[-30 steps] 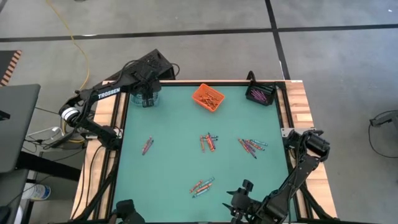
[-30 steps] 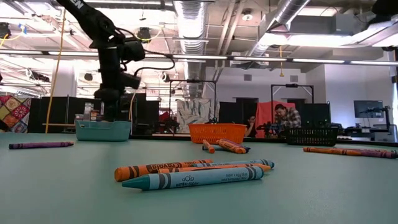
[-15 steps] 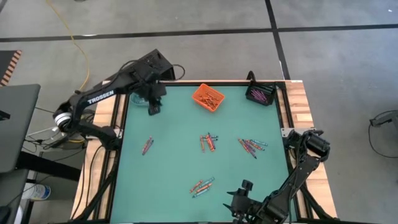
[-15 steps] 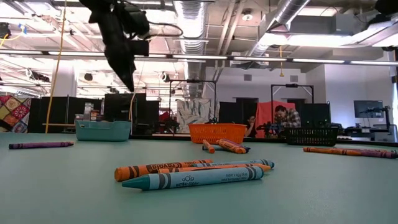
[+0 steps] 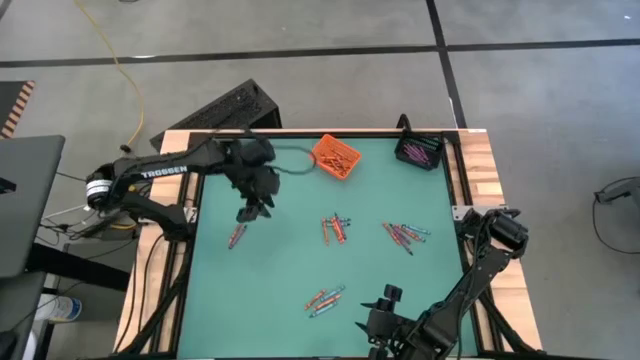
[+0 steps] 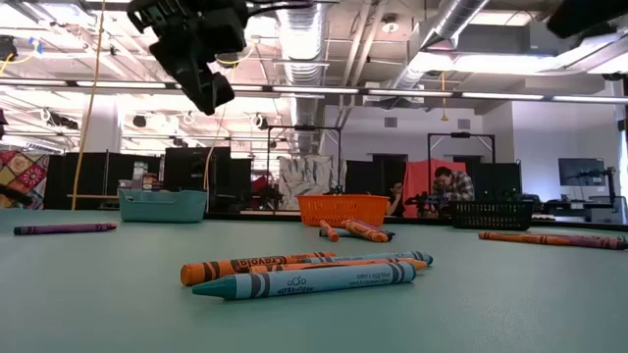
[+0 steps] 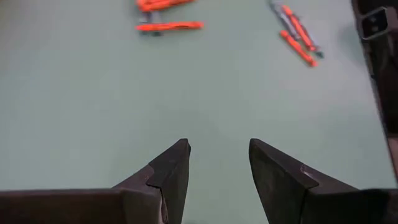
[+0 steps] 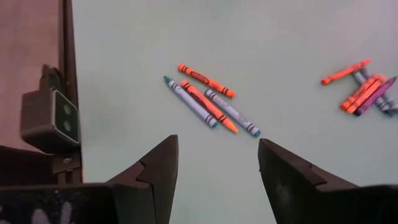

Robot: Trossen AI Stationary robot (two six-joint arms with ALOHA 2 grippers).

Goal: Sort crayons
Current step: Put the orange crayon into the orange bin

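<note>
Nearest, at counter (image 5: 280,270) front edge: right gripper (image 5: 383,318) parked low, fingers (image 8: 158,167) about half open, nothing between. Just beyond it, small cluster of crayons (image 5: 325,297) flat on green surface, orange and blue-grey, touching one another; same cluster seen close in low view (image 6: 304,274) and in right wrist view (image 8: 208,99).

Further in, mid-counter: second bunch of crayons (image 5: 336,228), orange mostly, overlapping. To its right, third bunch (image 5: 404,236), mixed orange, blue, purple, fanned out. Well apart on left side, lone pair of crayons (image 5: 236,235), purple and orange, lying together; purple one visible far left in low view (image 6: 65,228).

Above that pair: left gripper (image 5: 250,212) raised off counter, pointed down, hovering near but not touching lone pair. Fingers (image 7: 171,174) parted moderately, empty; only bare green surface between them in left wrist view, with orange crayons farther off (image 7: 169,26).

Farthest, along back edge: teal bin (image 6: 163,204) at left, hidden under arm in high view; orange bin (image 5: 335,156) centre, crayons inside; black bin (image 5: 419,151) right corner, purple-pink crayons inside. Beyond counter in low view: seated person (image 6: 453,184) in room.
</note>
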